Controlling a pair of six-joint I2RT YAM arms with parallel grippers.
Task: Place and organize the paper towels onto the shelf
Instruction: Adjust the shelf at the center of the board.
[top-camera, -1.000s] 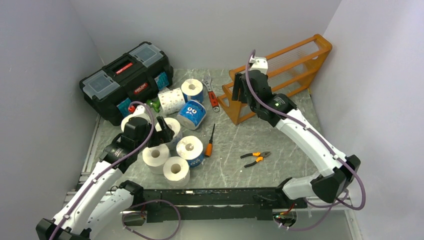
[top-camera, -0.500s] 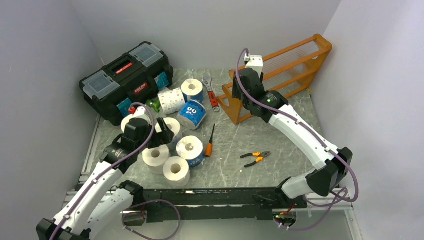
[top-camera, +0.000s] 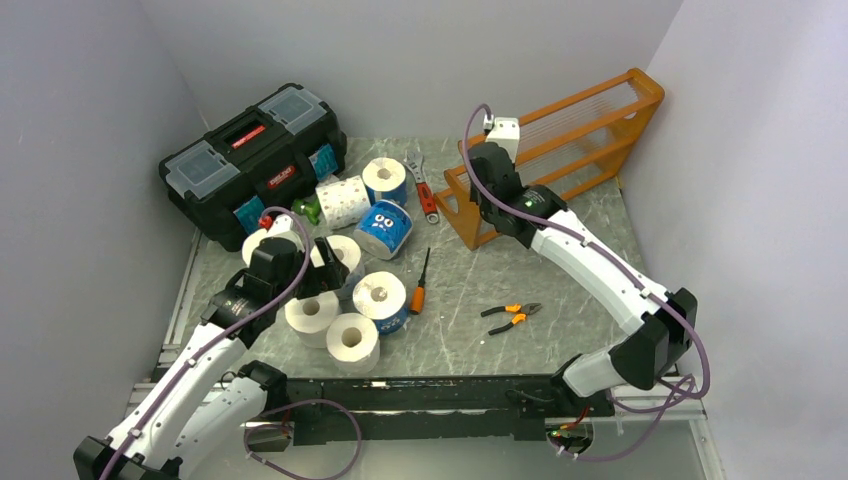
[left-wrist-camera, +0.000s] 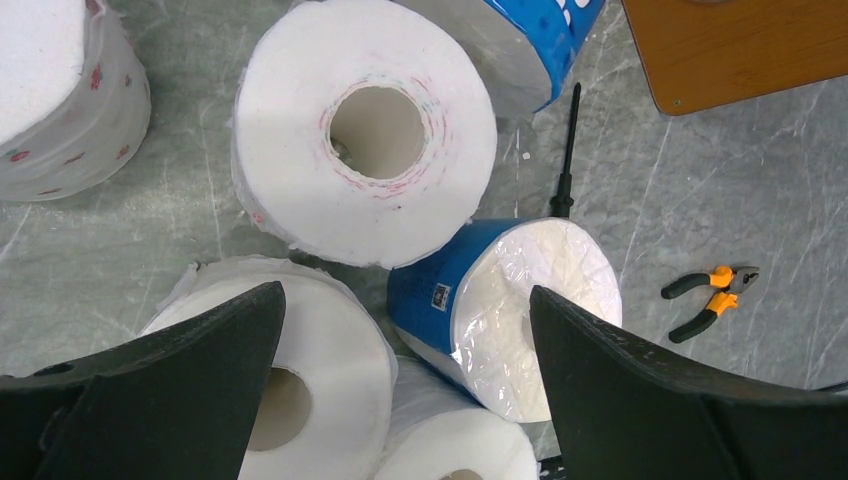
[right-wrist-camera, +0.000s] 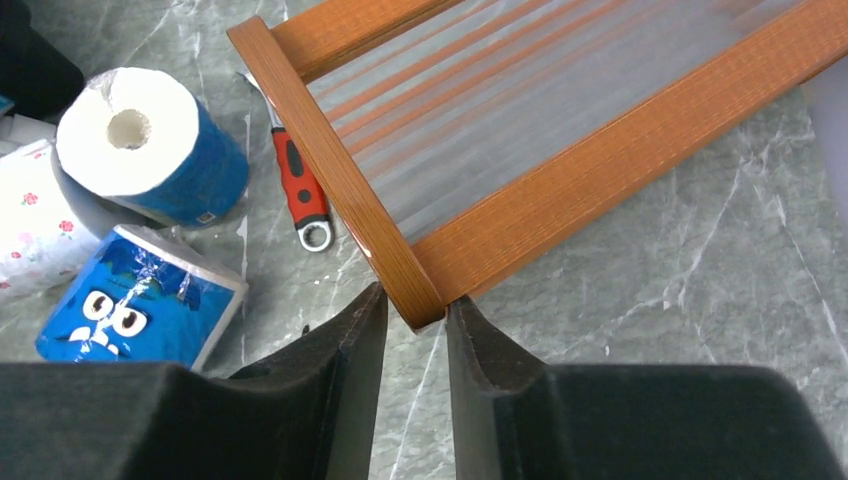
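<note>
Mostly grey marble table (top-camera: 560, 290) boxed by pale walls (top-camera: 420, 50); left gripper (left-wrist-camera: 400, 330) wide, right gripper (right-wrist-camera: 414, 320) pinching shelf (right-wrist-camera: 520, 130) corner.

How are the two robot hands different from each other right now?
The left gripper hangs spread wide above the paper towels, touching nothing; the right gripper is pinched on a corner of the shelf. The left sits over the roll cluster, the right at the table's far side. Both have black fingers.

Toolbox (top-camera: 253, 160) labels: two red strips, one on the lid handle and one on the front, lettering too small to read.
Blue roll (left-wrist-camera: 505, 310) sticker: small dark mark on the wrapper, unreadable.
Elsewhere: no legible text or numbers.
</note>
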